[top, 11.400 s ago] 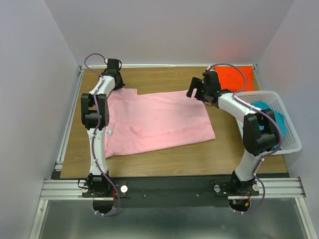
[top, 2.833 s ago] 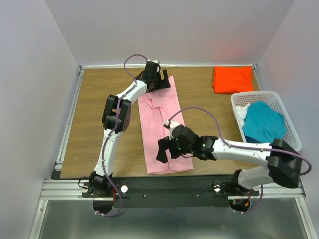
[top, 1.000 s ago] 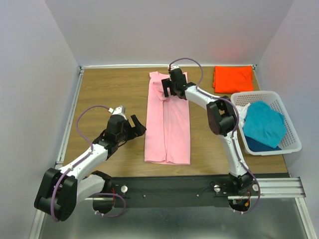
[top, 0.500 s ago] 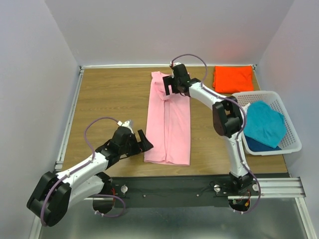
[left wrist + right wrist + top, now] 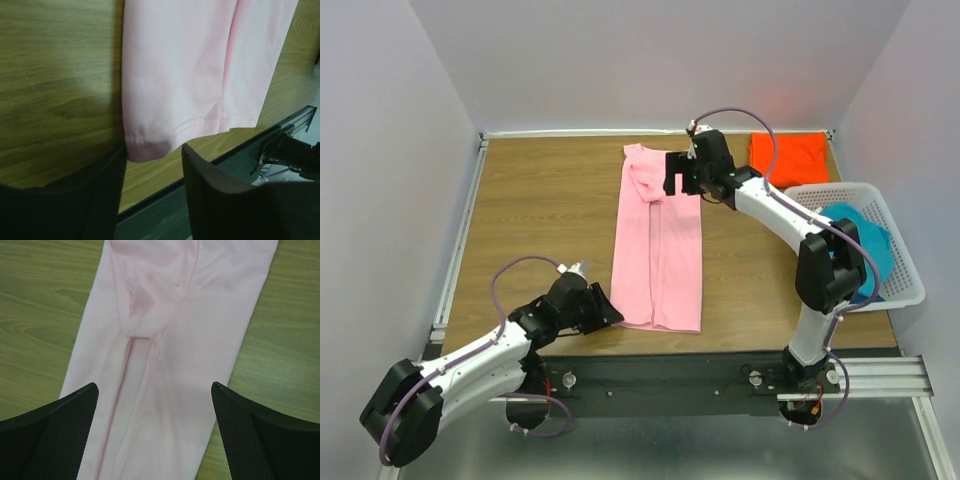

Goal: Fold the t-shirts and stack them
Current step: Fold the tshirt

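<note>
Left gripper (image 5: 598, 307) (image 5: 153, 156): low at the near left corner of the pink shirt (image 5: 658, 250) (image 5: 190, 60) (image 5: 170, 340). Its jaws stand partly apart on either side of the stitched hem corner, and nothing is pinched. Right gripper (image 5: 682, 176) (image 5: 154, 390): spread wide and empty, above the far end of the same shirt, where a crumpled fold shows.

Setting: a wood-grain table (image 5: 540, 210) enclosed by plain pale walls, with a dark metal rail (image 5: 660, 375) along its near edge. The orange shirt (image 5: 788, 157) lies folded flat at the far right corner. The teal shirt (image 5: 865, 240) sits bunched in the white lattice basket (image 5: 840, 188) at the right edge.

Change: a second ago the left gripper was fully spread and just left of the shirt; it has since come to the hem and narrowed. The right gripper has shifted slightly right. Eleven seconds ago the pink shirt lay as a broad panel; it is now a long narrow strip, soft and smooth, running from far to near at mid-table.
</note>
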Available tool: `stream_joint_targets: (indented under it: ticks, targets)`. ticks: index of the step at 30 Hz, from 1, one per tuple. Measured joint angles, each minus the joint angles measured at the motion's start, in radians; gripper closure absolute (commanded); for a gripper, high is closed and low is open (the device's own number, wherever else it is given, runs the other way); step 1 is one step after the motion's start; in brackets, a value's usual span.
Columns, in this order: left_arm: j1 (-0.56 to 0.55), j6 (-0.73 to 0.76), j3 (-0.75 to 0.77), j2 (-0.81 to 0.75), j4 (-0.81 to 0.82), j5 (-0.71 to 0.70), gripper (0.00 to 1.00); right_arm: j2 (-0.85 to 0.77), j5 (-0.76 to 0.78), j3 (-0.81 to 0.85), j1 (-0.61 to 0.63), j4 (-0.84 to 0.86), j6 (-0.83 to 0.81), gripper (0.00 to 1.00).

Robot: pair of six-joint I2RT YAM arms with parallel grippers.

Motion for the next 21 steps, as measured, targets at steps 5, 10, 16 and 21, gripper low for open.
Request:
stream_joint_targets:
  ticks: [5, 10, 16, 21]
  targets:
    - [-0.004, -0.034, -0.009, -0.011, -0.027, -0.003, 0.75, -0.088, 0.005, -0.151, 0.006, 0.004, 0.039, 0.0]
    - [-0.005, -0.049, -0.009, -0.007, -0.027, -0.012, 1.0, -0.21, 0.008, -0.32, 0.02, 0.012, 0.084, 0.0]
    - [-0.005, -0.049, -0.008, 0.021, -0.027, -0.019, 1.0, -0.367, 0.001, -0.511, 0.072, 0.01, 0.146, 0.0]
    - [-0.006, -0.037, -0.007, 0.021, -0.026, -0.019, 1.0, -0.527, -0.034, -0.67, 0.208, 0.006, 0.194, 0.0]
